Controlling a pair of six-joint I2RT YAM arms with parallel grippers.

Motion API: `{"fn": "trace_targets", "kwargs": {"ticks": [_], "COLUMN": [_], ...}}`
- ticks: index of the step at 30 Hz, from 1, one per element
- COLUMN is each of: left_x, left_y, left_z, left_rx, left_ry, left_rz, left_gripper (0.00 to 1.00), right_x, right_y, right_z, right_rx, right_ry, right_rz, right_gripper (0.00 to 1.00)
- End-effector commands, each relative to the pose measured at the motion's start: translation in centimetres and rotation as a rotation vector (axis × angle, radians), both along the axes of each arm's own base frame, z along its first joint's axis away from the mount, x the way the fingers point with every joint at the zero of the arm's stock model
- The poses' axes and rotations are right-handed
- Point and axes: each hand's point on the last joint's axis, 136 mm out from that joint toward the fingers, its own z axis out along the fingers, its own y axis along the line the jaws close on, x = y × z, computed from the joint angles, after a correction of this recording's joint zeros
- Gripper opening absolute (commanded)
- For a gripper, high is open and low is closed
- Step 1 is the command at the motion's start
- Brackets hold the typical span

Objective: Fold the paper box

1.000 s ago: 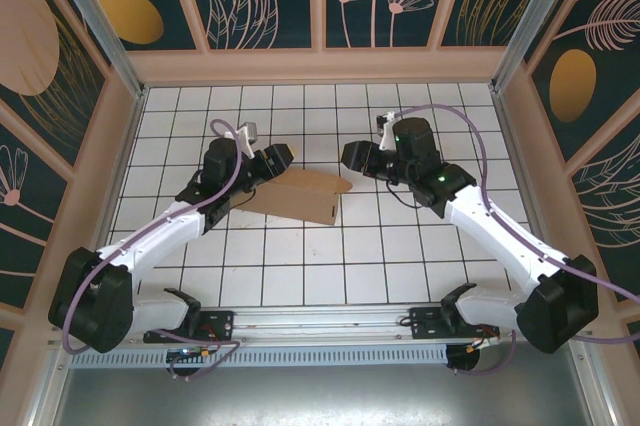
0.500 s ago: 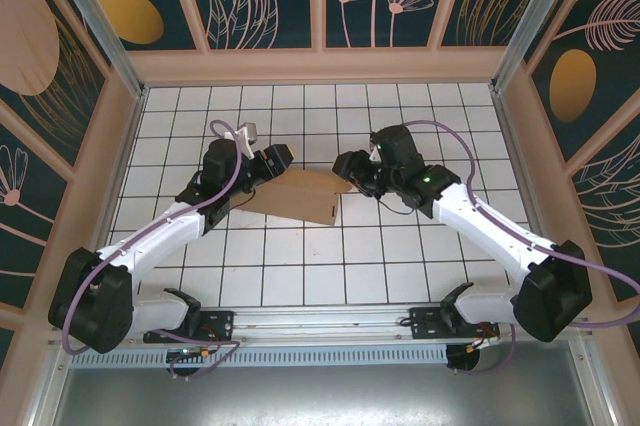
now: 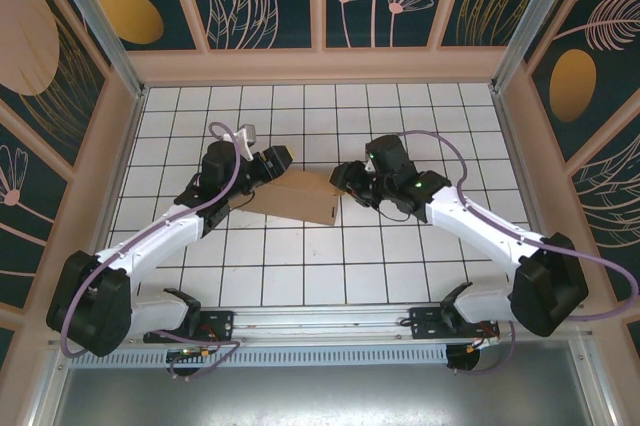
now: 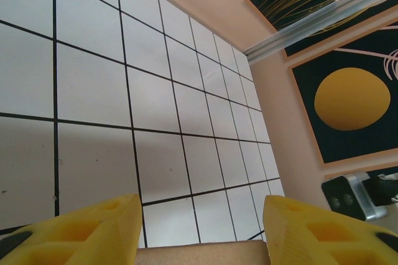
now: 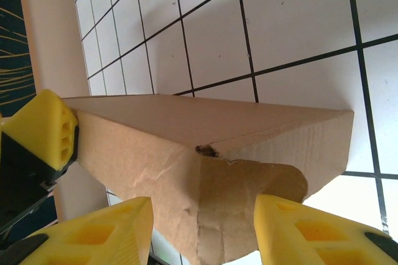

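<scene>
Top external view: right gripper (image 3: 340, 174) has reached the paper box (image 3: 305, 198), jaws spread and empty astride its flap (image 5: 249, 190), apparently ready to fold; whether left gripper (image 3: 278, 159) holds the other end is unclear

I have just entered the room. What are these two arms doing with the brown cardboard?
The two arms are folding a paper box that lies in the middle of the tiled table. The left gripper sits at the box's left end, its fingers astride the cardboard edge; whether they press it is not clear. The right gripper is open at the right end, with a rounded flap between its own fingers. The box is only partly folded.
</scene>
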Motion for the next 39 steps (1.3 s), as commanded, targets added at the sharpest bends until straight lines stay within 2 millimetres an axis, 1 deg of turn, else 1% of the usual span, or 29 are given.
{"fn": "trace_targets", "kwargs": {"ticks": [1,4,7,11,14,16,18,20,21,23,24,25,27,28,29,30,31,32,37,39], "left_x": [-2.1,-2.1,-2.2,-2.4,-2.5,-2.4,-2.4,-2.4,-2.4,-2.3,-2.2,-2.2,-2.0,-2.0,-1.9,-1.9,-1.9,-1.9,-1.8,-1.8], "left_y": [1.3,1.1,0.9,0.6,0.6,0.7,0.7,0.8,0.8,0.8,0.9,0.9,1.0,1.1,1.2,1.2,1.2,1.2,1.1,1.0], "left_z": [-7.0,-7.2,-7.3,-7.8,-7.9,-7.8,-7.7,-7.5,-7.5,-7.1,-6.8,-6.6,-6.2,-6.0,-5.9,-5.8,-5.7,-5.7,-6.0,-6.1], "left_rx": [0.089,0.074,0.06,0.04,0.039,0.039,0.042,0.041,0.042,0.047,0.052,0.06,0.075,0.082,0.087,0.089,0.089,0.088,0.092,0.093], "left_ry": [0.221,0.226,0.232,0.25,0.251,0.249,0.248,0.246,0.247,0.238,0.233,0.229,0.219,0.215,0.211,0.211,0.208,0.21,0.219,0.224], "left_rz": [0.015,0.009,0.003,-0.009,-0.008,-0.003,0.0,0.001,0.002,0.003,0.006,0.007,0.01,0.012,0.014,0.015,0.015,0.015,0.011,0.01], "left_gripper": [0.54,0.54,0.54,0.54,0.54,0.54,0.54,0.54,0.54,0.55,0.55,0.55,0.56,0.57,0.57,0.57,0.57,0.57,0.57,0.57], "right_x": [0.2,0.1,0.0,0.0,0.1,1.0,2.1,3.1,3.3,3.3,3.3,2.8,2.1,1.6,1.2,1.0,1.0,1.0,0.8,0.6], "right_y": [1.2,2.3,2.5,1.7,1.2,-0.1,-1.4,-2.7,-2.7,-1.7,-1.2,0.0,2.1,3.4,4.5,5.3,5.9,6.4,8.4,8.8], "right_z": [-0.8,-1.4,-2.0,-2.7,-2.7,-1.9,0.2,3.1,4.4,7.4,8.3,9.1,9.7,9.6,9.2,9.0,8.5,8.0,6.1,5.5], "right_rx": [0.023,0.037,0.025,-0.017,-0.053,-0.143,-0.247,-0.326,-0.334,-0.311,-0.299,-0.243,-0.159,-0.114,-0.081,-0.061,-0.054,-0.05,-0.035,-0.031], "right_ry": [0.006,0.015,0.011,0.003,-0.011,-0.078,-0.188,-0.295,-0.336,-0.438,-0.478,-0.502,-0.512,-0.506,-0.497,-0.5,-0.499,-0.497,-0.467,-0.453], "right_rz": [0.01,0.041,0.047,0.03,0.034,0.016,0.005,-0.012,-0.005,0.067,0.094,0.157,0.245,0.297,0.335,0.355,0.366,0.37,0.412,0.424], "right_gripper": [0.48,0.48,0.43,0.37,0.37,0.43,0.49,0.54,0.54,0.52,0.49,0.46,0.37,0.33,0.27,0.19,0.06,0.0,0.0,0.0]}}
